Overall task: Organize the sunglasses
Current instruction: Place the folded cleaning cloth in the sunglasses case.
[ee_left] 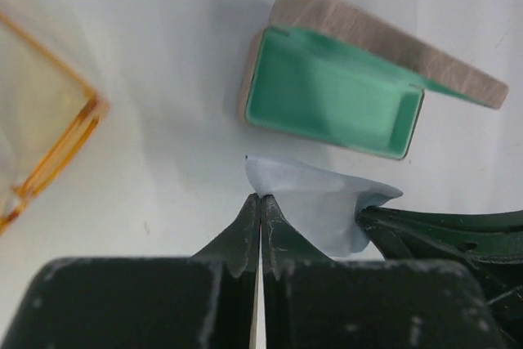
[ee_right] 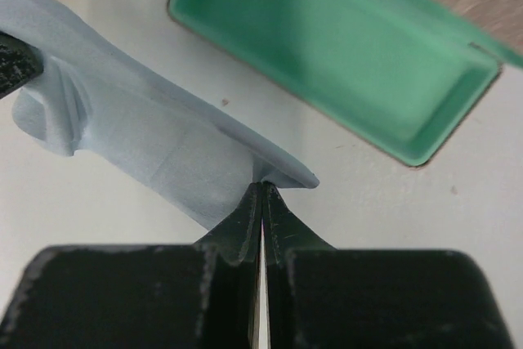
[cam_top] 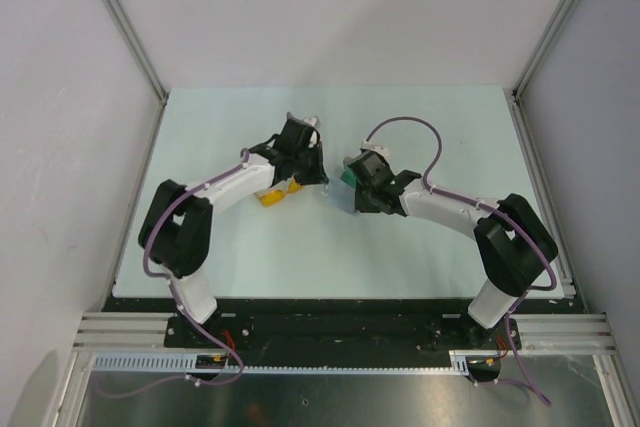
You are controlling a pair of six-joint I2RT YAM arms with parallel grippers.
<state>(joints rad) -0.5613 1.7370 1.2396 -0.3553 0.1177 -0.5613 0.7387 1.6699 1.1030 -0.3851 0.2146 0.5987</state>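
While left gripper (ee_left: 260, 198) and right gripper (ee_right: 261, 187) tight on one cloth (ee_right: 147, 136) (an end each): one case (ee_left: 327, 96), one sunglasses (ee_left: 45, 120) pair.

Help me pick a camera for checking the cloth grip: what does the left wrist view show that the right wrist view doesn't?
Only the left wrist: the case whole with its lid raised, and a broad lens of the sunglasses, just an orange sliver in the other. Larger in the right wrist: the cloth broadside, spanning between the tools. Both: the case's teal inside, and the left tool and right tool each shut on the cloth.
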